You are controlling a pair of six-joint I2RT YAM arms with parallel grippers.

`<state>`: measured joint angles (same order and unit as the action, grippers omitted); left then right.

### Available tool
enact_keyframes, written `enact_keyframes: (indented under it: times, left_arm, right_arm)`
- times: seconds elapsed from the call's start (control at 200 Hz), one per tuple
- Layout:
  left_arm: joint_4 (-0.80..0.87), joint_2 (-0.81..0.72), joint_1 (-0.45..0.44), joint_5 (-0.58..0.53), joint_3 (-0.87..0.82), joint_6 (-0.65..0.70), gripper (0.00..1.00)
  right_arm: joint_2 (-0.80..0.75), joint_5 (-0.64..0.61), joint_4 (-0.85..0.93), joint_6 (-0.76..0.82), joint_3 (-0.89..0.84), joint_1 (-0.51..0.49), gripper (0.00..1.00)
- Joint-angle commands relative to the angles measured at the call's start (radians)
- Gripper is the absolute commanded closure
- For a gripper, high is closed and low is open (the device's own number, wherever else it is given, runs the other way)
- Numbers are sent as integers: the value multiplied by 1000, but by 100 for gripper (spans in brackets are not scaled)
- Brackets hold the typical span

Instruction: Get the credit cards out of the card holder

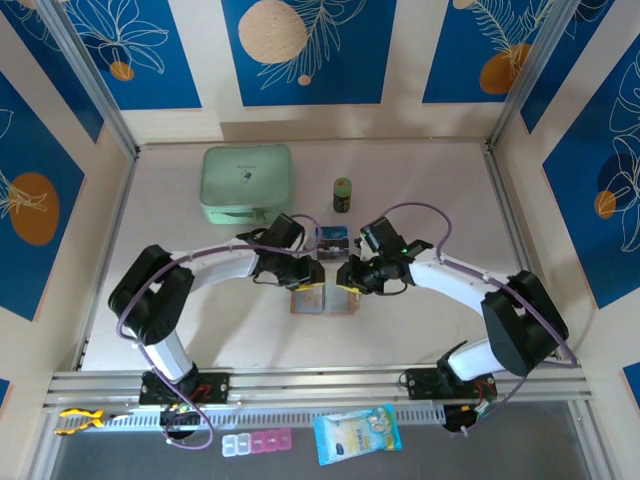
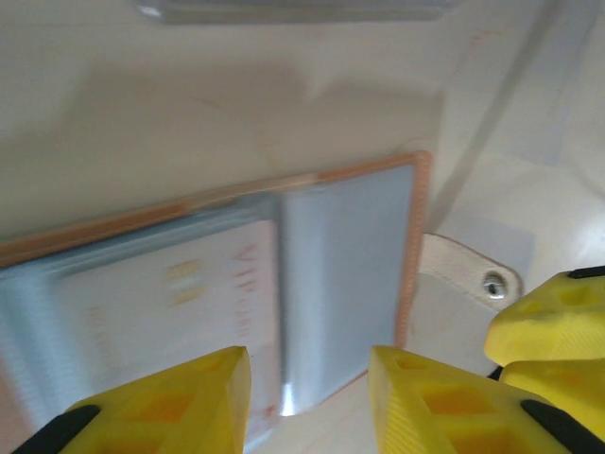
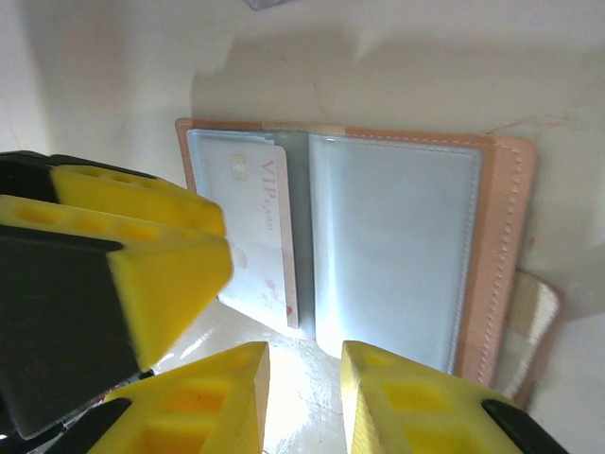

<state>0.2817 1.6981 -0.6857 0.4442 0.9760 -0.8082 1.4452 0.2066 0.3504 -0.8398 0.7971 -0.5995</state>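
Pale beige table (image 1: 420, 190), walled on 3 sides w/ cream panels carrying blue leaf-print squares (image 1: 300, 45). Far side: mint-green case (image 1: 246, 183), small green jar (image 1: 342, 194), and nearer the centre a small clear box (image 1: 332, 240) w/ dark blue contents. Near rail: pill organiser (image 1: 257, 443), blue-white packet (image 1: 357, 433).

Card holder (image 1: 322, 300) lies flat and open at table centre, pink rim, grey-clear pockets, snap tab (image 2: 473, 274) out to one side. Whitish "VIP" card (image 3: 269, 236) sits in one pocket.

L gripper (image 2: 307, 397) hovers at the holder's edge, yellow fingers (image 2: 180, 402) partly apart, nothing btwn them. R gripper (image 3: 304, 397) is right beside it over the holder's near edge, narrower gap, bare table showing btwn fingers (image 3: 416, 397), holding nothing.
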Motion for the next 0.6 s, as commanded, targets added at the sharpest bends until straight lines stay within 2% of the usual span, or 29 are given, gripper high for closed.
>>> enact_keyframes:
  times: [0.0, 0.195, 0.275, 0.595]
  left_arm:
    - [48, -45, 24, -43, -51, 47, 64]
    - [12, -54, 40, -41, -122, 41, 65]
    - [-30, -48, 41, -8, -146, 20, 65]
    - [-47, -65, 40, -6, -196, 7, 65]
  right_arm:
    - [58, 12, -23, -8, 56, -28, 74]
    - [176, 27, -49, -1, 102, -61, 75]
    - [209, 31, -55, 0, 114, -69, 75]
    - [236, 13, -86, -23, 57, -92, 76]
